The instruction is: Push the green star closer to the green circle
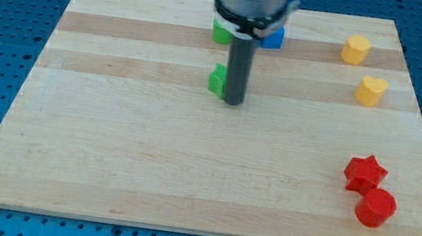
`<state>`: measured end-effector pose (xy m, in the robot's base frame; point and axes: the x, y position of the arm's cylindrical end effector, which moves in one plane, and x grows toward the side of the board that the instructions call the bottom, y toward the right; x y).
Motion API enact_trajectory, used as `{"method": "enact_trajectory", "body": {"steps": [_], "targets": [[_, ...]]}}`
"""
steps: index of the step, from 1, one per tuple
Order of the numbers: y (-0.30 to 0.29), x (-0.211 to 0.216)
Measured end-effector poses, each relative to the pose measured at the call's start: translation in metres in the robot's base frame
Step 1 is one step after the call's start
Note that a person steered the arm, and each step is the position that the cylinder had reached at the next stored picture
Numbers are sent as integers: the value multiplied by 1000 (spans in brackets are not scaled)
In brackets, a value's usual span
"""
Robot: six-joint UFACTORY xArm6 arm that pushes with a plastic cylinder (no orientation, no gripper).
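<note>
A green block (217,80), its shape partly hidden by the rod, lies on the wooden board (148,151) near the top middle. My tip (233,102) stands just right of it, touching or nearly touching its right side. A second green block (221,32) lies higher up, mostly hidden under the arm's head; its shape cannot be made out. Which one is the star and which the circle cannot be told.
A blue block (274,37) peeks out right of the arm's head. A yellow hexagon-like block (355,50) and another yellow block (371,91) lie at the top right. A red star (365,173) and a red circle (375,208) lie at the lower right.
</note>
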<state>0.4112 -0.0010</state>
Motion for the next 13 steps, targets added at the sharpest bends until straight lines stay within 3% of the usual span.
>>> {"method": "enact_trajectory", "body": {"steps": [2,3,6,10,13], "targets": [[-34,-68],[-65,-76],[-140,-61],[-147,-98],[-136,-70]]}}
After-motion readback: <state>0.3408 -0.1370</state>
